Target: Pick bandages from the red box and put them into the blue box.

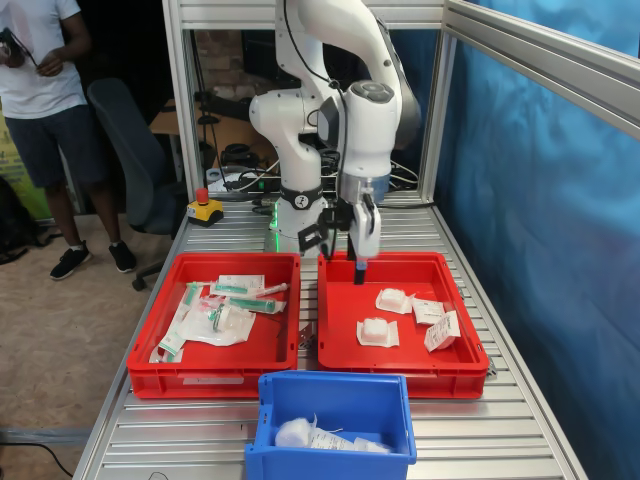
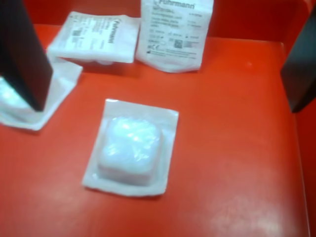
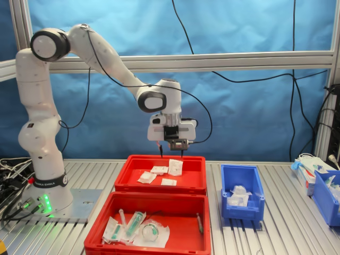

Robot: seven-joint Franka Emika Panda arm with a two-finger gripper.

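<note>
Above the red box (image 1: pixel 440 362) I have the gripper (image 1: pixel 358 268) hanging with its jaws spread wide and nothing between them; in the wrist view its two dark fingers (image 2: pixel 22 52) stand far apart at the edges of the picture, clear of the tray floor. Four bandages lie in this box. One puffy white packet (image 2: pixel 129 147) sits flat between the fingers, touching neither. A second clear-faced packet (image 2: pixel 37 101) is partly hidden behind one finger. Two packets with printed paper faces (image 2: pixel 96 37) lie beyond, near the tray wall, one (image 2: pixel 175 32) leaning up against it. In the first exterior view the gripper is at about 11 o'clock over the box, with the packets spread from the centre toward 3 o'clock. The blue box (image 1: pixel 335 455) stands on the ribbed desk (image 1: pixel 500 440) at the first exterior view's 6 o'clock, just in front of both trays, and holds white packets (image 1: pixel 312 436). The twin red tray (image 1: pixel 215 378) beside it carries long green-and-white packets (image 1: pixel 250 300).
</note>
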